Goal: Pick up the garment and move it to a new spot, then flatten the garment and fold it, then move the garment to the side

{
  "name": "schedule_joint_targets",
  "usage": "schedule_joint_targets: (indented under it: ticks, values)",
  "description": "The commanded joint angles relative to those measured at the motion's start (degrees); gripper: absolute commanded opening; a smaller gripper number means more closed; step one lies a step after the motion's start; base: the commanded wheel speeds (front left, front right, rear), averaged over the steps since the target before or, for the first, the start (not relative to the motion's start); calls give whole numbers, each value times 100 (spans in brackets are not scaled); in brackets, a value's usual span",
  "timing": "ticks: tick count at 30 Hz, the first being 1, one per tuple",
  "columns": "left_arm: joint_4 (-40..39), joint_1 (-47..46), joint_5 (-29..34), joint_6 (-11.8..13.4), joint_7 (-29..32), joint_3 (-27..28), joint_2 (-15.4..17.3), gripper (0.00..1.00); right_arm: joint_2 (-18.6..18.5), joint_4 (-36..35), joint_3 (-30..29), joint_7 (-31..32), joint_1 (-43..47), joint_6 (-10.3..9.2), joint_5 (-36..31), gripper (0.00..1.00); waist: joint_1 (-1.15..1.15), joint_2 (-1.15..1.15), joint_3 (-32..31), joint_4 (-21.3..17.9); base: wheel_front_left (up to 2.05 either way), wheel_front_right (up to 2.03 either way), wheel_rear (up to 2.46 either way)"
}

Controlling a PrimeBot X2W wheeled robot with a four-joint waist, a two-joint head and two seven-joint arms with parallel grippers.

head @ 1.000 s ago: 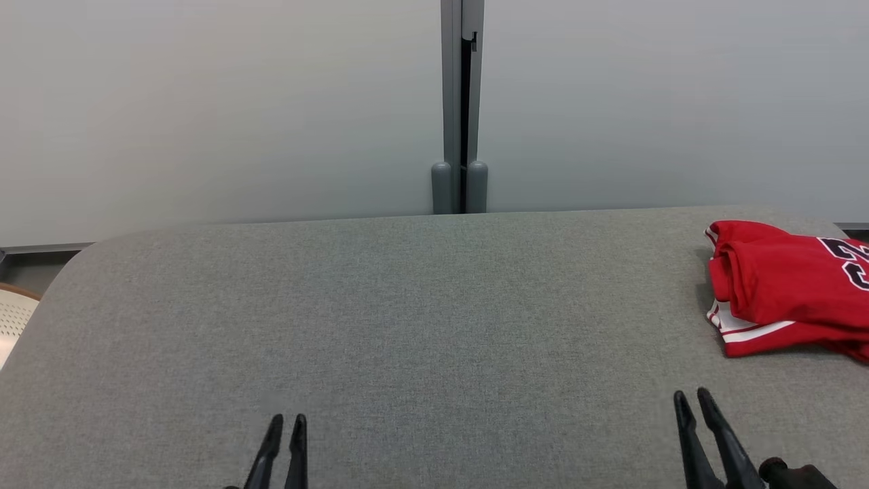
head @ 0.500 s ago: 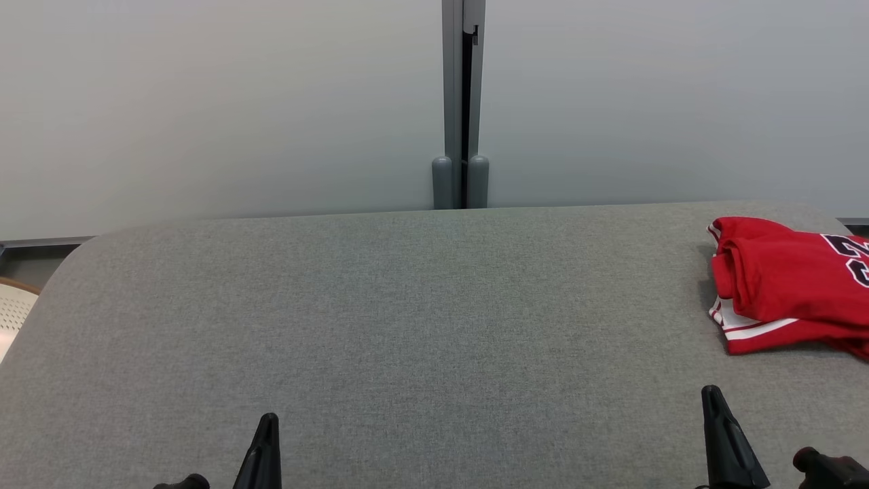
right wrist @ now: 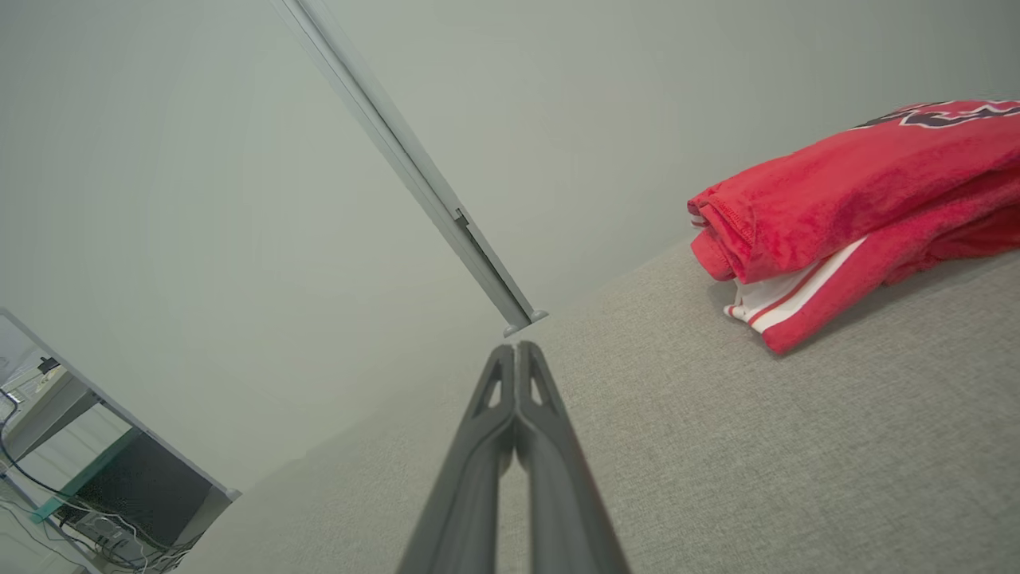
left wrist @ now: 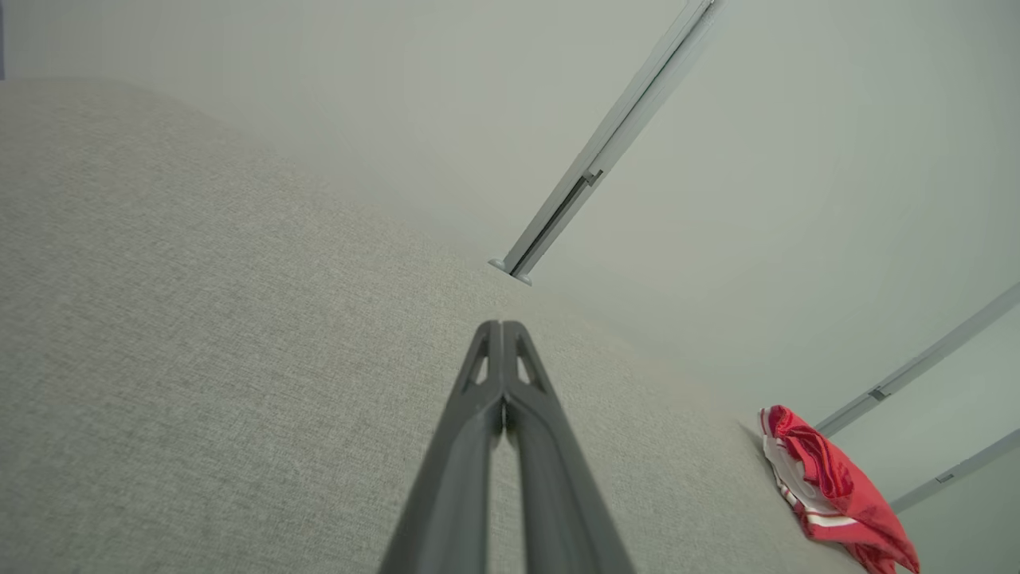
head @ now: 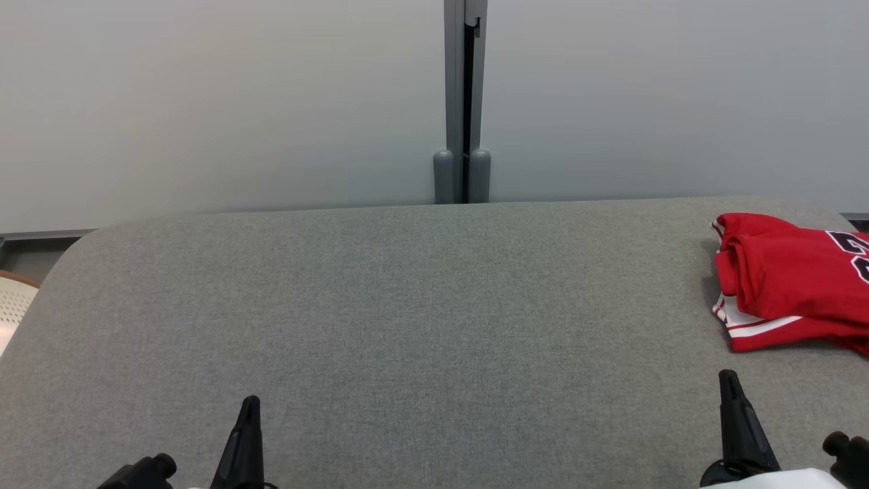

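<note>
The garment (head: 794, 288) is a red jersey with white trim and dark numbers, lying folded at the far right of the grey fabric table (head: 407, 305). It also shows at the lower right of the left wrist view as a red garment (left wrist: 829, 486) and at the upper right of the right wrist view as a red garment (right wrist: 853, 215). My left gripper (head: 248, 407) sits at the near left edge, shut and empty, far from the jersey. My right gripper (head: 728, 380) is shut and empty, a short way in front of the jersey. In their own views the left gripper (left wrist: 502, 331) and the right gripper (right wrist: 516, 351) have their fingers pressed together.
A pale wall with a grey vertical post (head: 463, 102) stands behind the table. A perforated white chair edge (head: 13, 309) shows at the far left. In the right wrist view, a dark cabinet with cables (right wrist: 119, 494) stands off the table.
Both grippers have gone from slightly parted to shut. The left one has shifted left and the right one right, and the head view has tilted a little.
</note>
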Motion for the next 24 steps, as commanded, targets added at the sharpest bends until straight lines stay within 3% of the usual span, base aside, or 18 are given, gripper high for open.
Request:
schedule_joint_targets:
  ticks: [1,24]
  values:
    - [-36,-201,-202,-61,29,59,35,0,-55,-57,-32,38,-164,0,225,0,0,0,6,2,0,0,0]
    - [207,-628,-1908,-319,436,393,89,0,-99,91,-221,452,-513,0,2075,0,0,0,123,29,0,0,0]
